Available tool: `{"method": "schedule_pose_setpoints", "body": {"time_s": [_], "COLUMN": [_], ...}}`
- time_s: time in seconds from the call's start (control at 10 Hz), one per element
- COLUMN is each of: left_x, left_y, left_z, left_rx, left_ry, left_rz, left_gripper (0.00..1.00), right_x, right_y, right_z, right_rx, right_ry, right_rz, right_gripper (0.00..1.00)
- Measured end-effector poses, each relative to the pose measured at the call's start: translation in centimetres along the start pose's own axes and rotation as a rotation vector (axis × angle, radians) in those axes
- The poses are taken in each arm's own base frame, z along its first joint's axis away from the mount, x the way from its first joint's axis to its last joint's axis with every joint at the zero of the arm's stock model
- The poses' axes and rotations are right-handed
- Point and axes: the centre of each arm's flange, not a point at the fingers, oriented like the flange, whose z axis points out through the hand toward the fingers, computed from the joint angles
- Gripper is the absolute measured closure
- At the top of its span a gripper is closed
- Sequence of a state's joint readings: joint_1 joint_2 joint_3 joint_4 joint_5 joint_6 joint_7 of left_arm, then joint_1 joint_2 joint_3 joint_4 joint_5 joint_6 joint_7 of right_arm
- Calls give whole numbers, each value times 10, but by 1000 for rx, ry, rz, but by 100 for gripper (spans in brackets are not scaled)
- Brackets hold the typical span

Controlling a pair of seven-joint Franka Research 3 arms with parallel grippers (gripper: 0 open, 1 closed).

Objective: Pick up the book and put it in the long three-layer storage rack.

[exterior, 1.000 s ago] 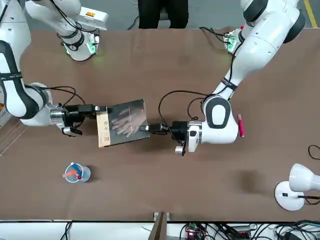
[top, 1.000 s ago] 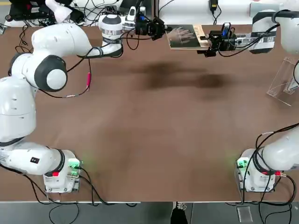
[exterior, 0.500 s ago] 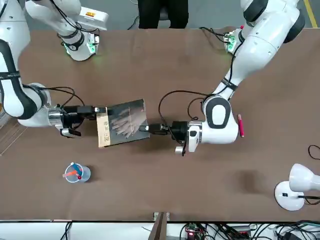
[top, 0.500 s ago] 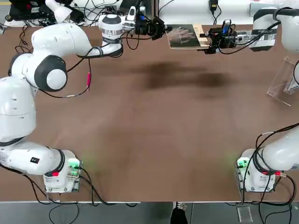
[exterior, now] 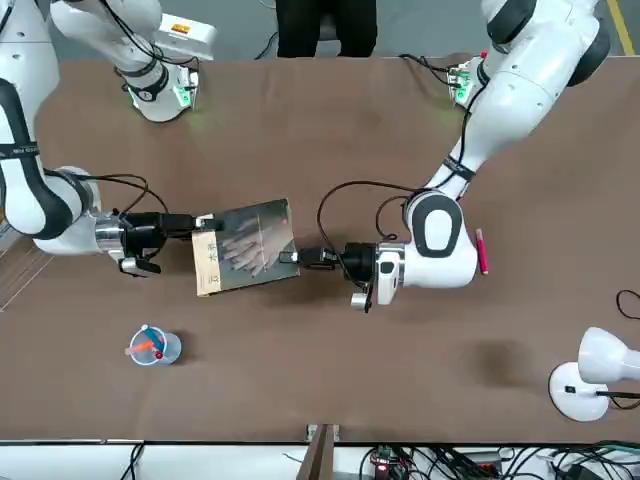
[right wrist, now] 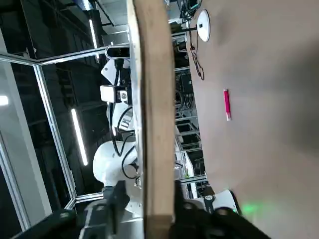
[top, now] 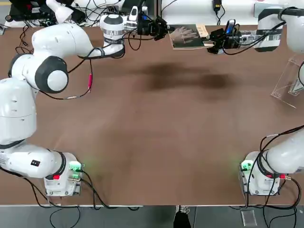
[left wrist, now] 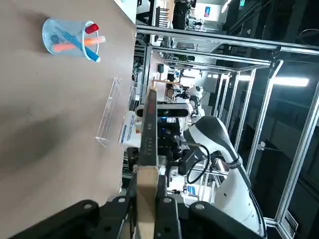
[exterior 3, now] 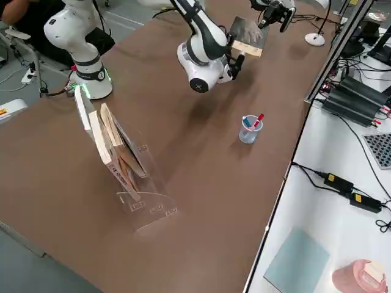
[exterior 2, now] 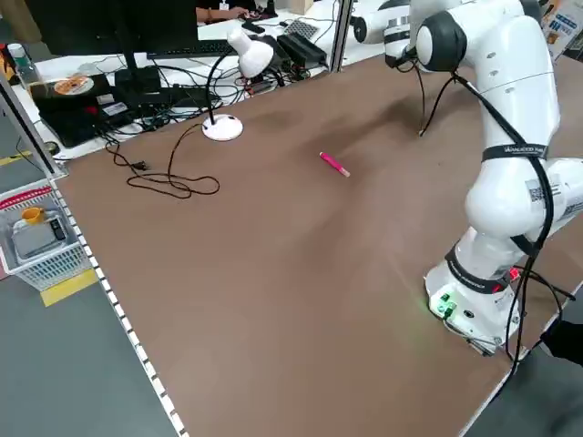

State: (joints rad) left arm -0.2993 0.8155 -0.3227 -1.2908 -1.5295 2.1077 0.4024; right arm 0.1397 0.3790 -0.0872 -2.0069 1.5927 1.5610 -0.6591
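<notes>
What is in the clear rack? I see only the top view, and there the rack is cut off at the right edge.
Observer: In the right side view the rack already holds a few thin flat things, likely books, leaning in its slots.
Operator: Is the book lying on the table?
Observer: No. The right side view shows the book in the air, tilted, with the right gripper at its tan edge.
Operator: Does the left arm grip it?
Observer: Yes. In the left wrist view the left gripper has its fingers shut on the book's edge.
</notes>
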Motion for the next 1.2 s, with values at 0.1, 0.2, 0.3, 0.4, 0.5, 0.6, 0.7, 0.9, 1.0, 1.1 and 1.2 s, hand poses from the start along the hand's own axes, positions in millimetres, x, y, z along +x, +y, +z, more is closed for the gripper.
{"method": "schedule_pose_setpoints", "body": {"time_s": [0.1,0.2,0.3,0.4,0.5,0.6,0.7,0.9,1.0,1.1,1.2], "left_x": [0,0,0,0,0,0,0,1,2,3,3], "left_y": [0,0,0,0,0,1,1,1,1,4,6], "left_z": [0,0,0,0,0,1,1,-1,-2,-2,-3], "left_rx": [-1,-1,-1,-1,-1,-2,-2,-1,-2,-6,-9], "left_ry": [0,1,1,1,3,5,7,9,11,13,15], "left_rz": [0,0,0,0,0,-1,-1,-1,0,2,4], "left_gripper": [99,99,99,99,99,95,94,88,81,70,70], "right_x": [0,0,0,1,1,2,3,11,15,18,19], "right_y": [0,0,-1,-1,-1,-1,-3,-12,-19,-24,-27], "right_z": [0,-1,-1,-1,-1,-2,-3,-23,-39,-59,-77], "right_rx": [0,0,0,-1,-5,-11,-21,-91,-139,-189,-223], "right_ry": [1,1,1,2,2,2,1,10,13,22,31], "right_rz": [16,29,34,36,37,40,53,76,78,81,81], "right_gripper": [76,85,85,85,85,85,85,85,85,85,85]}}
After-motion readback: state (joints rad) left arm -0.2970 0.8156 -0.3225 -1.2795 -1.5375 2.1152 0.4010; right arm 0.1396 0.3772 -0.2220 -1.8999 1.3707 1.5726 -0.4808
